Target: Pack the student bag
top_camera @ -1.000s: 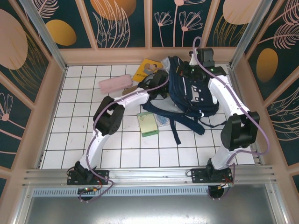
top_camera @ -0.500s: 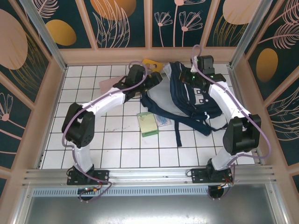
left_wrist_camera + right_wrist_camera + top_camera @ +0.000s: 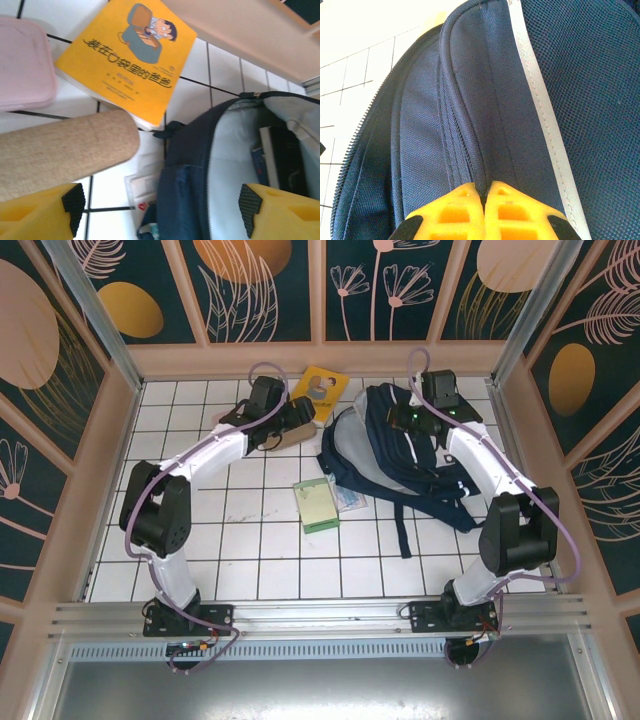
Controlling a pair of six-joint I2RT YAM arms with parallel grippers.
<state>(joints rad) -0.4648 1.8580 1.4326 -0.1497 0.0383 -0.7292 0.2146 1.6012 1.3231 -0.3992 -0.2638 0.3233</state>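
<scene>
**Inspector A:** Where do we find the student bag?

**Inspector B:** It lies at the far right of the tiled table, with its main compartment unzipped and gaping toward the left arm. The right gripper is pinched tight on a fold of its navy fabric.

**Inspector A:** And the left gripper?

**Inspector B:** Its fingers are spread wide and grip nothing, over a cork-coloured roll.

**Inspector A:** How far along do we judge the task?

**Inspector B:** Partly done. We see something flat already inside the bag. The roll, a yellow picture book, a pink pouch and a green notebook lie outside, unpacked.
</scene>
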